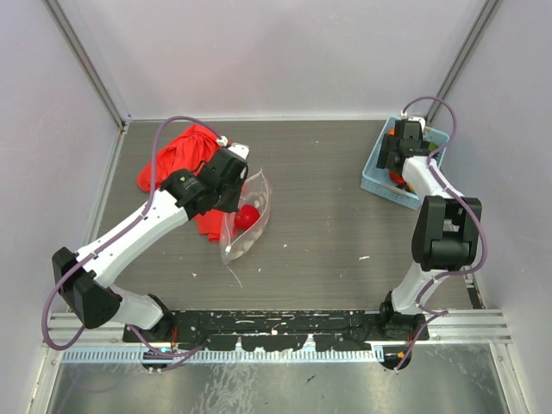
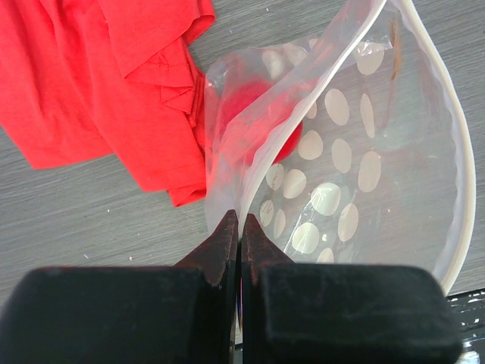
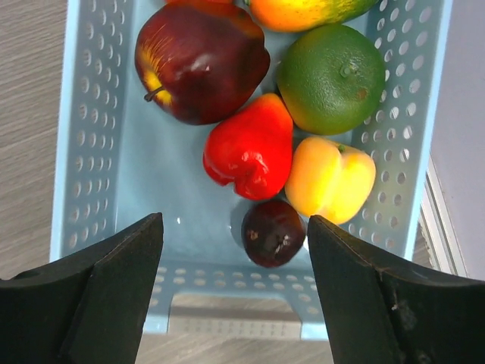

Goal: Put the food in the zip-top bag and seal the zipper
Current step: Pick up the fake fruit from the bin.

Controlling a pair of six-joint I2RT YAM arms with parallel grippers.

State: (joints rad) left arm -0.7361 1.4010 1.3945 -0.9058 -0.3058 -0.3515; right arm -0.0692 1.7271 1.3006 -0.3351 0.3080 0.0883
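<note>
The clear dotted zip-top bag [image 1: 246, 222] lies left of centre with a red food piece [image 1: 247, 216] inside it. My left gripper [image 2: 239, 221] is shut on the bag's rim [image 2: 250, 193], holding the mouth open; the whitish zipper strip [image 2: 459, 182] curves along the right. The red piece [image 2: 254, 125] shows through the plastic. My right gripper [image 3: 235, 227] hangs open above the light blue basket [image 3: 91, 152], holding nothing. Below it lie a dark red apple [image 3: 198, 61], a red pepper [image 3: 250, 148], a green fruit [image 3: 331, 78], a yellow pepper [image 3: 331, 176] and a dark purple fruit [image 3: 271, 233].
A red cloth [image 1: 177, 159] is bunched at the back left, touching the bag; in the left wrist view the cloth [image 2: 98, 83] fills the upper left. The basket [image 1: 379, 168] stands at the back right near the wall.
</note>
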